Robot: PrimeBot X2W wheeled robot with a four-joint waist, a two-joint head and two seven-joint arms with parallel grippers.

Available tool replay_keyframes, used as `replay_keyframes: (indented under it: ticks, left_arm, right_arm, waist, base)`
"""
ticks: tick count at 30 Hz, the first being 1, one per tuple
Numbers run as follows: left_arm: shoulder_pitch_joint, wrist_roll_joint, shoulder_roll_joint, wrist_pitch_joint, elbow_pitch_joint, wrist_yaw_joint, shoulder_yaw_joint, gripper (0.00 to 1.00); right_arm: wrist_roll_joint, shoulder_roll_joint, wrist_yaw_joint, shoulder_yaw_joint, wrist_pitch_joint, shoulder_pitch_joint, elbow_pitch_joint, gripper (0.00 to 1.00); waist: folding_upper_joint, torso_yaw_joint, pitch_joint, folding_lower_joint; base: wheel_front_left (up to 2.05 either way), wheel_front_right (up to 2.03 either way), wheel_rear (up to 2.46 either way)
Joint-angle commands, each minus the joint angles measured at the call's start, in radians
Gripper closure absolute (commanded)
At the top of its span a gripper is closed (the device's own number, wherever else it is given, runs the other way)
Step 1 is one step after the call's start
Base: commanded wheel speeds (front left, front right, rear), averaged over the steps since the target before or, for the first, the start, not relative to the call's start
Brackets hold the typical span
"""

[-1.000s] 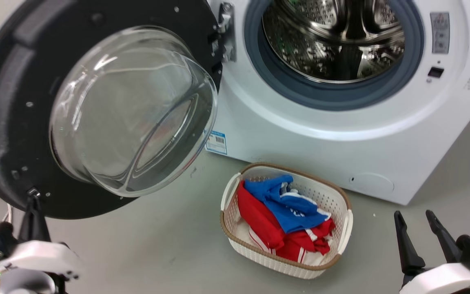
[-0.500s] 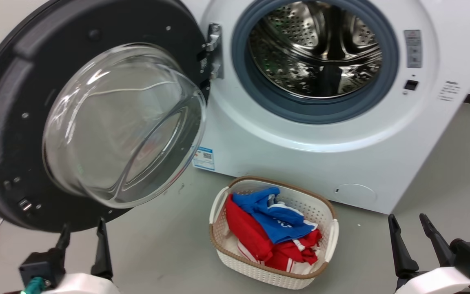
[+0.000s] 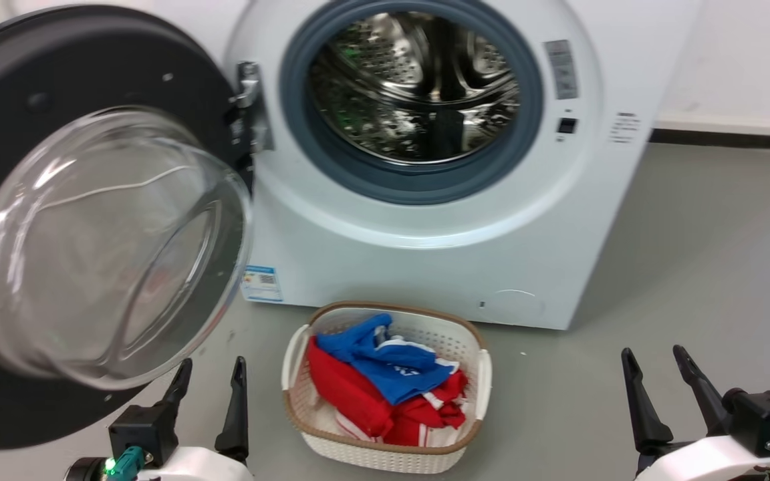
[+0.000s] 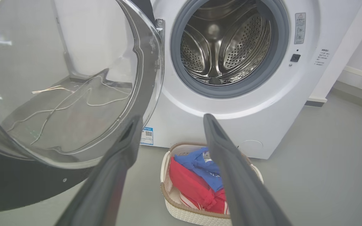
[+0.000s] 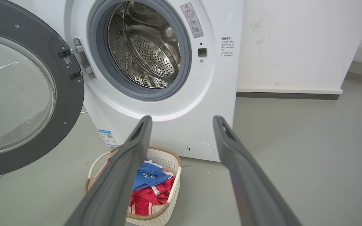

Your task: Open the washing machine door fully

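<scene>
Head view: the white washing machine [image 3: 425,267] stands on the grey floor [image 3: 692,267], its steel drum [image 3: 412,87] in plain sight. The washing machine door [image 3: 57,73] stands wide open at the machine's left on its hinge [image 3: 251,107], glass bowl [image 3: 104,247] bulging toward the camera. A white basket [image 3: 371,451] sits just before the machine, with red [image 3: 345,394] and blue clothes [image 3: 385,361] inside. The left gripper [image 3: 212,364] hangs below the door's lower edge, fingers spread and holding nothing. The right gripper [image 3: 652,354] is well apart from it, fingers likewise parted and empty. A blue label sticker [image 3: 261,284] marks the machine's lower left corner.
</scene>
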Motion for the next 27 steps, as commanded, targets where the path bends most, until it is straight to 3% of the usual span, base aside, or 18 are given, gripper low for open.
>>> replay_keyframes:
  ticks: [1,11,27]
  left_arm:
    - [-0.018,0.005,-0.003,-0.01,0.01,-0.003,-0.001,0.0]
    - [-0.053,0.009,-0.019,-0.037,0.084,-0.014,-0.017,0.0]
    - [-0.087,0.022,-0.021,-0.062,0.111,-0.013,-0.032,0.0]
  right_arm:
    - [-0.003,0.0,0.0,0.001,0.0,0.004,-0.007,0.0]
    - [0.009,-0.026,0.0,-0.001,0.008,0.012,-0.017,0.0]
    - [0.012,-0.034,0.0,-0.004,-0.001,0.001,-0.014,0.0]
  waist:
    - [0.0,-0.046,-0.003,0.0]
    - [0.0,-0.141,0.001,0.0]
    - [0.0,-0.155,0.011,0.0]
  base:
    - [0.0,0.0,0.0]
    - [0.0,0.0,0.0]
    - [0.0,0.0,0.0]
